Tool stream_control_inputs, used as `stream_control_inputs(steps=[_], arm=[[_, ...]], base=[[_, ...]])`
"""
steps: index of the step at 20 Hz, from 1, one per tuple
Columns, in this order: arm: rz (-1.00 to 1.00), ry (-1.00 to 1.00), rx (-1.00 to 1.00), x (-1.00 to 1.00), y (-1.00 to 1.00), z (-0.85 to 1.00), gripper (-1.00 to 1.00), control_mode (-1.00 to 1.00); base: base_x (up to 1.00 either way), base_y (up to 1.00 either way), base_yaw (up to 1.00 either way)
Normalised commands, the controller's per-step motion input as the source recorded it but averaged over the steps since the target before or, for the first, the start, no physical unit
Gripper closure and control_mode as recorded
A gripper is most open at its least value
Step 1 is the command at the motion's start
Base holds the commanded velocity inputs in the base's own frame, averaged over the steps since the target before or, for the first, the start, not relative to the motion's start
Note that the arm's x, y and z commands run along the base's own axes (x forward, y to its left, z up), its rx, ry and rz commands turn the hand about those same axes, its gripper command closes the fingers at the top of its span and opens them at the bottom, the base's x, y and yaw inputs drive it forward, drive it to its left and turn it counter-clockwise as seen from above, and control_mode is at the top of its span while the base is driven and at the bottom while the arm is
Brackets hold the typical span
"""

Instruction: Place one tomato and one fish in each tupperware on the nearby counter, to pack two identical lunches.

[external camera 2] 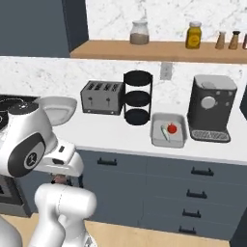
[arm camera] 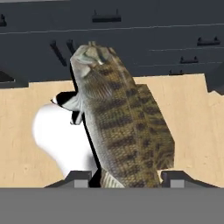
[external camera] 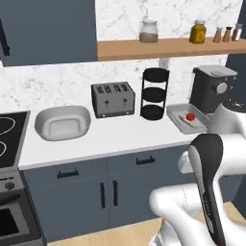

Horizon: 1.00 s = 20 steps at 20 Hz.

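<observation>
Gripper (arm camera: 124,180) clamped on fish (arm camera: 120,118) tail, head pointing away, w/ drawers beyond

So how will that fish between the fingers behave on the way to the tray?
The fish stands straight up from the gripper without drooping, so probably stiff. Held near its tail, it may pivot. Its scaled skin looks slippery.

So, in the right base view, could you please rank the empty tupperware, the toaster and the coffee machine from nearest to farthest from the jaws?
1. Empty tupperware, at the far left of the worktop.
2. Toaster, further right, against the wall.
3. Coffee machine, at the far right end.
</observation>
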Motion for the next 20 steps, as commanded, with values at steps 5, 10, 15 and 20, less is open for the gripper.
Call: stream_control_inputs(steps=[5,10,15,20], arm=[[0.0,0.0,0.0,0.0,0.0,0.0,1.0,1.0],[0.0,0.0,0.0,0.0,0.0,0.0,1.0,1.0],[0.0,0.0,0.0,0.0,0.0,0.0,1.0,1.0],[0.0,0.13,0.01,0.35,-0.03,-0.13,1.0,-1.0]], base=[[0.8,1.0,0.1],[0.68,0.98,0.02],[0.66,0.57,0.0],[0.59,-0.01,0.0]])
